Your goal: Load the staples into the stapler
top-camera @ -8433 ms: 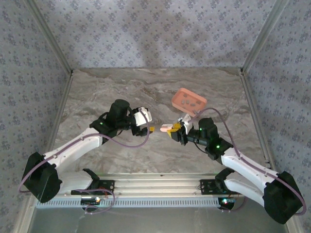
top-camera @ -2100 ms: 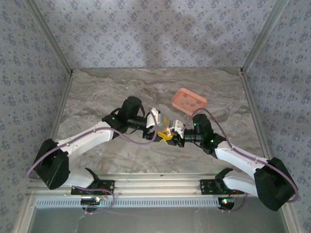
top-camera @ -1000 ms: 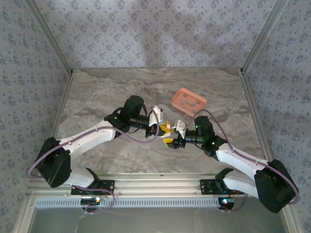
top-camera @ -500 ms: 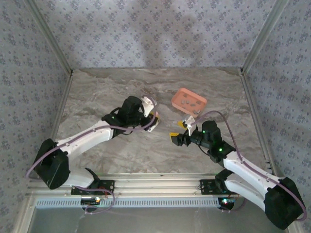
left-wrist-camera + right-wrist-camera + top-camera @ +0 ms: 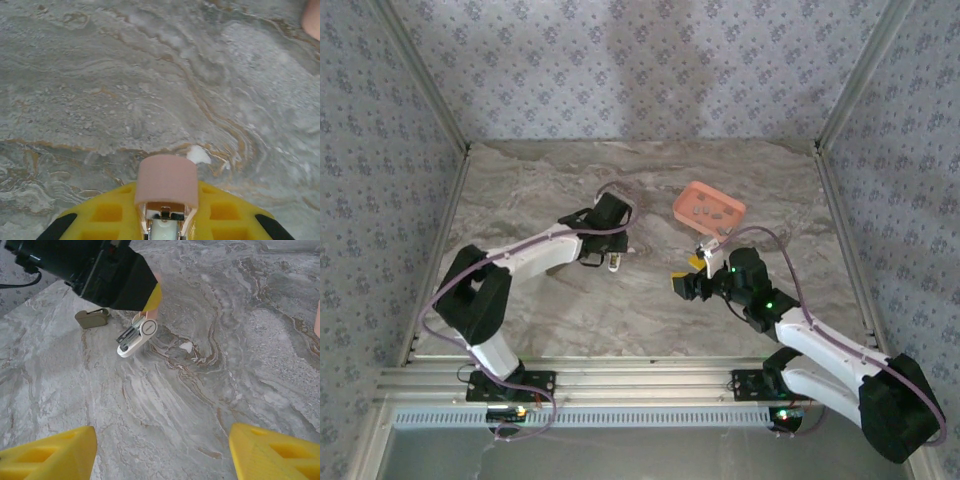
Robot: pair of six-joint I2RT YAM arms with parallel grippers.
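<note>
Left gripper [image 5: 166, 217] clamps the stapler [image 5: 136, 337], its length slanting down toward table [image 5: 200, 405]; right gripper [image 5: 162, 440] wide

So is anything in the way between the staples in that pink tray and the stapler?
Nothing visible does. Bare marble table lies between the staples in the tray and the stapler, which the left gripper holds.

The top external camera looks steeply down from above and behind the arm bases, far from the stapler [image 5: 613, 262], and takes in the whole marble table [image 5: 540, 190]. The left wrist camera sits right against the stapler [image 5: 166, 180], facing the tabletop beyond it. The right wrist camera faces the stapler [image 5: 134, 339] from low and farther off. Both wrist views share a white fleck [image 5: 199, 154] [image 5: 186, 346] near it.
</note>
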